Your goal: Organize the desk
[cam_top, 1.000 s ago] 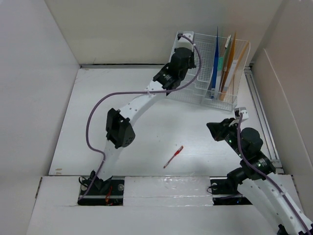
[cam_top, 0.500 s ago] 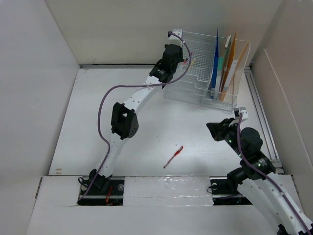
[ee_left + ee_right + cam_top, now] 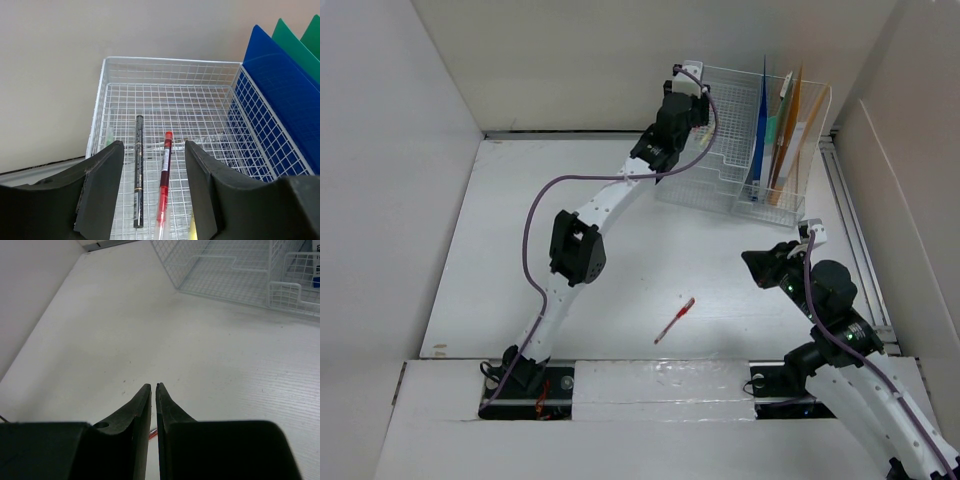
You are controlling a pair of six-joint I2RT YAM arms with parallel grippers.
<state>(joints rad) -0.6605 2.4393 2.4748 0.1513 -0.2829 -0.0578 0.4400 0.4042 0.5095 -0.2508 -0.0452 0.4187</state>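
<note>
The desk (image 3: 520,240) is a white tabletop between white walls. A red pen (image 3: 675,320) lies on it near the front middle. My left gripper (image 3: 692,85) is open and empty over the low tray of the white wire organizer (image 3: 720,190). In the left wrist view a black pencil (image 3: 138,170) and a red pen (image 3: 164,185) lie in the tray below the open gripper (image 3: 154,144). My right gripper (image 3: 760,265) is shut and empty above the desk at the right. In the right wrist view it (image 3: 153,386) hovers over bare desk (image 3: 125,315), with a sliver of the red pen (image 3: 152,431) under it.
The organizer (image 3: 170,60) stands at the back right. It holds an upright blue folder (image 3: 760,130), with green and orange folders beside it. The blue folder (image 3: 280,85) is right of the tray. The organizer's front edge (image 3: 225,285) lies ahead of the right gripper.
My left gripper has come down toward the organizer tray and drawn back toward the tray's left rear corner. The right arm and the red pen on the desk have not moved.
</note>
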